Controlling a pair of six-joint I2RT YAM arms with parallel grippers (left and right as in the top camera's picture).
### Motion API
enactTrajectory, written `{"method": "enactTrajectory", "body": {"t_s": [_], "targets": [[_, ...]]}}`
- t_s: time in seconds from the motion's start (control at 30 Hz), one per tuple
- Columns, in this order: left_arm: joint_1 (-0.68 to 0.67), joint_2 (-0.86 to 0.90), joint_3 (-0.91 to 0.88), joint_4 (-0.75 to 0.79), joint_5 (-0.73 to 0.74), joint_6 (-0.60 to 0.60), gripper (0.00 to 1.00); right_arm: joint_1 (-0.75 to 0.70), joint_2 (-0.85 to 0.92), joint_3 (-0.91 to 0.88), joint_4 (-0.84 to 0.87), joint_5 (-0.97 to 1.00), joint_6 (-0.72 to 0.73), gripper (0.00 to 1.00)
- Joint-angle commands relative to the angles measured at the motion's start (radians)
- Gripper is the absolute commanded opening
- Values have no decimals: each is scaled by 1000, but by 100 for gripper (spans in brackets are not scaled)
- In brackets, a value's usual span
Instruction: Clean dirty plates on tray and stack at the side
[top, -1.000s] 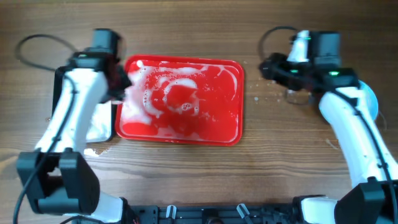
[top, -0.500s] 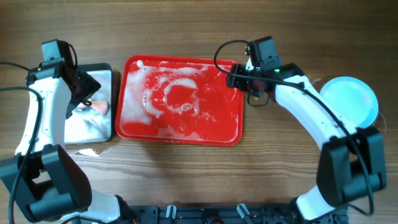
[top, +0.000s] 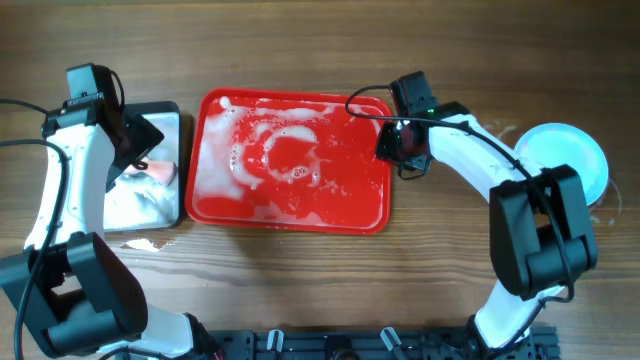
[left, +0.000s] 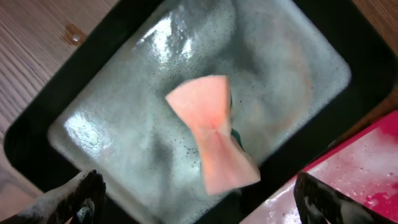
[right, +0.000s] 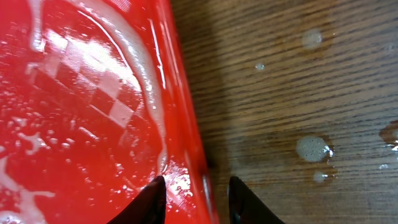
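Right pincer (right: 197, 191), jaws apart, straddles the rim of the foam-streaked red tray (right: 81, 124).

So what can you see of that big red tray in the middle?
The tray is a red rectangle with rounded corners and a low rim, glossy like plastic. It lies flat on the wooden table, wet and streaked with white foam, thickest toward its left side. The right gripper straddles its right rim near the middle, one finger on each side, not visibly pinching it. A smaller black-rimmed tray sits just beside its left edge.
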Motion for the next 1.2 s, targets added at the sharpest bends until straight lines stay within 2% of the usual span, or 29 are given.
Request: {"method": "enactTrajectory", "body": {"t_s": [0.0,0.1,0.2,0.3,0.33,0.37,0.47,0.53,0.6,0.8,1.0,1.17], "targets": [[-2,2,-7,3,36,4,95,-7,26,10,16,-50,-53,34],[-2,2,-7,3,36,4,95,-7,27,10,23,-57,-80,34],[-2,2,-7,3,43,4,95,-7,27,10,21,-57,-81,28],[-2,2,-7,3,43,4,95,-7,27,10,21,-57,-80,14],[-2,2,-7,3,43,4,95,-7,27,10,20,-58,-82,13],[-2,2,-7,2,43,5,97,-10,27,22,12,-95,-121,15],[-2,2,-7,2,43,5,98,-29,27,79,-42,-149,-277,31],[-2,2,-7,3,43,5,98,-34,27,104,-86,-129,-389,34],[-2,2,-7,2,43,5,98,-34,33,102,-106,-72,-432,34],[-2,2,-7,-1,50,5,98,-26,130,102,-103,-71,-426,30],[-2,2,-7,3,54,4,98,-27,172,102,-93,-110,-407,4],[-2,2,-7,2,54,4,98,-57,169,102,-112,-45,-333,4]]}}
